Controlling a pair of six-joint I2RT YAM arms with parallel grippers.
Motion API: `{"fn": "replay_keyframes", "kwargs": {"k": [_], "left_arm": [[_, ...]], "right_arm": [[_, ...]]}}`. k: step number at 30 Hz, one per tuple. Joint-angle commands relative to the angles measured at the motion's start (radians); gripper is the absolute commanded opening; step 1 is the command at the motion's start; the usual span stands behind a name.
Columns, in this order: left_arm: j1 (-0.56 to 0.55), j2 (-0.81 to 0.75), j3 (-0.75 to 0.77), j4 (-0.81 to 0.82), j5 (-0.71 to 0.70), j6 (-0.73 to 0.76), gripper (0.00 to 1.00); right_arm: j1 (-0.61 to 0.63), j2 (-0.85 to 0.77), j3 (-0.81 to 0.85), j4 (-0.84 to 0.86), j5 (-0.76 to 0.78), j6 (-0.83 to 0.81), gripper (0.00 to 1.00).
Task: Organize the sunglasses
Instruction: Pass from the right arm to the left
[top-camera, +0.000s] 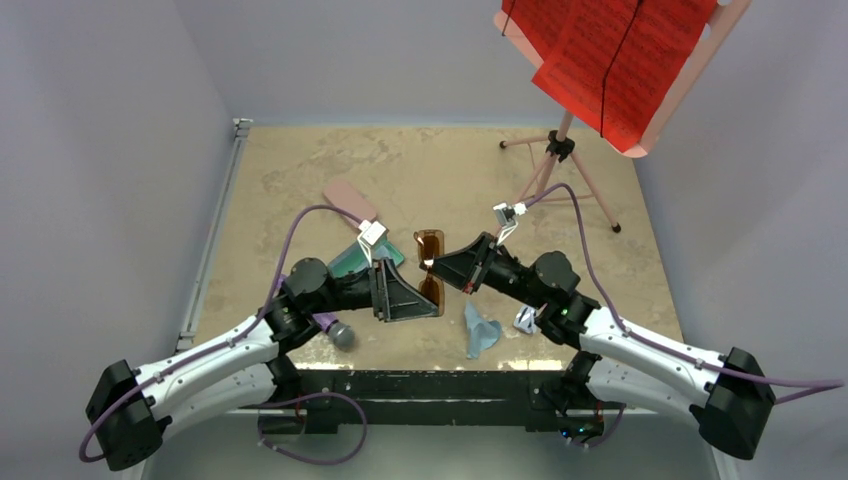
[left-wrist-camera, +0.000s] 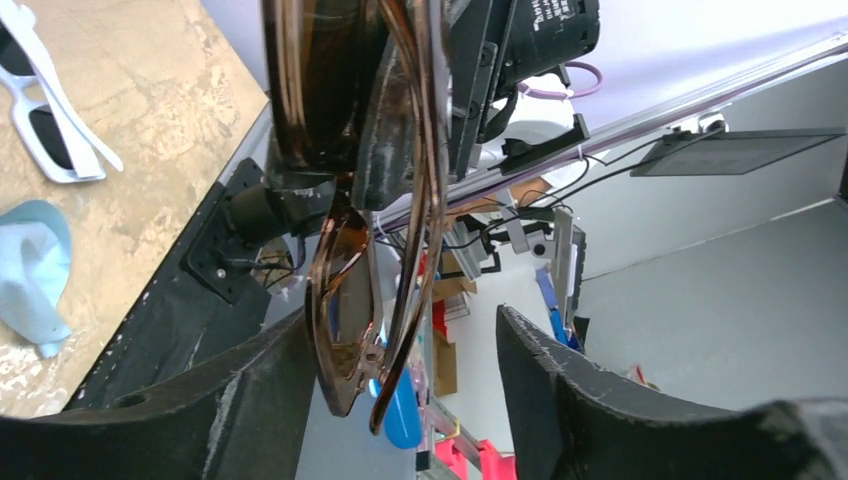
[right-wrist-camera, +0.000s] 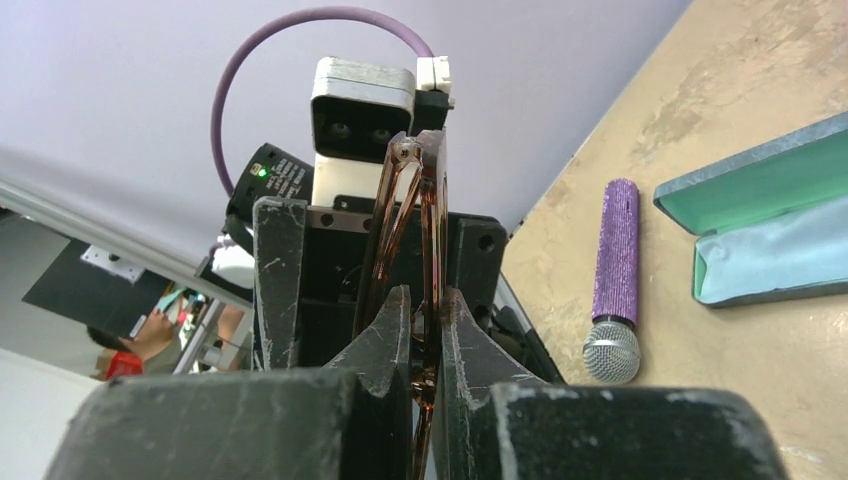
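The larger pair, thin-framed brown sunglasses (top-camera: 430, 262) with amber lenses and long folded arms, hangs in the air over the near middle of the mottled beige table (top-camera: 300, 170), between the two claws. I judge it light, stiff but springy at the hinges, and easy to scratch or twist. The lenses are slick, so the better purchase would be the frame rim or the stacked arms, not the glass (a hard squeeze across a lens could pop it out). The right gripper (right-wrist-camera: 425, 305) is pinched nearly closed on the edge of this pair, its two black pads meeting the thin brown rim from either side. The left gripper (left-wrist-camera: 400, 330) has its jaws partly apart and straddling the lower lens and the folded arms. One of its black fingers (left-wrist-camera: 250, 400) sits just beside the lens, though I cannot tell whether it touches. The other stands well clear, so the left claw has hold of nothing. The smaller pair, chunky white-framed sunglasses (top-camera: 527, 320) with dark lenses, lies on the table beside the right arm, near a crumpled light blue cloth (top-camera: 482, 332). It looks sturdier and thicker to take by the bridge or a temple. An oblong grey-blue case (right-wrist-camera: 760, 180) lies open on the table with its green lining showing.
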Motion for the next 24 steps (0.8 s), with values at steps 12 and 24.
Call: {"fn": "replay_keyframes", "kwargs": {"k": [12, 24], "left_arm": [[0.001, 0.013, -0.005, 0.113, -0.031, -0.054, 0.35], [0.001, -0.057, -0.042, 0.085, -0.114, -0.088, 0.09]], "right_arm": [[0.003, -0.009, -0.014, -0.003, 0.032, 0.017, 0.00], [0.002, -0.024, 0.003, -0.090, -0.034, 0.017, 0.19]]}}
